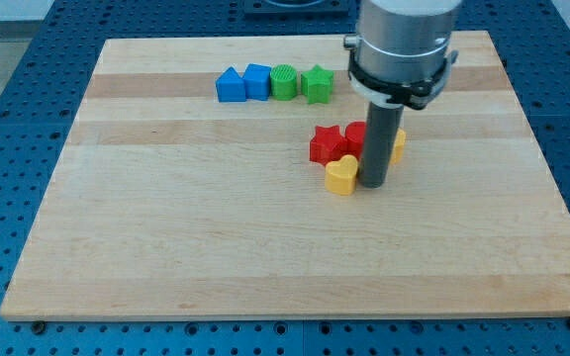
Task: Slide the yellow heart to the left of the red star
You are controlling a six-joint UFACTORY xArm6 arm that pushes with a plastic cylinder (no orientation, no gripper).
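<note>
As rod stands upright, my tip (372, 185) touching yellow heart (341, 175)

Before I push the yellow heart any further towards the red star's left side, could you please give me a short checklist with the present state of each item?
1. My tip at the yellow heart, on its view's-right side: ok.
2. Heart already left of the red star: not ok; it sits below the star, towards the view's bottom.
3. Heart apart from the star: cannot tell; they look very close.
4. Red block and yellow block behind the rod unaffected: cannot tell; partly hidden.
5. Blue and green row away from the path: ok.
</note>
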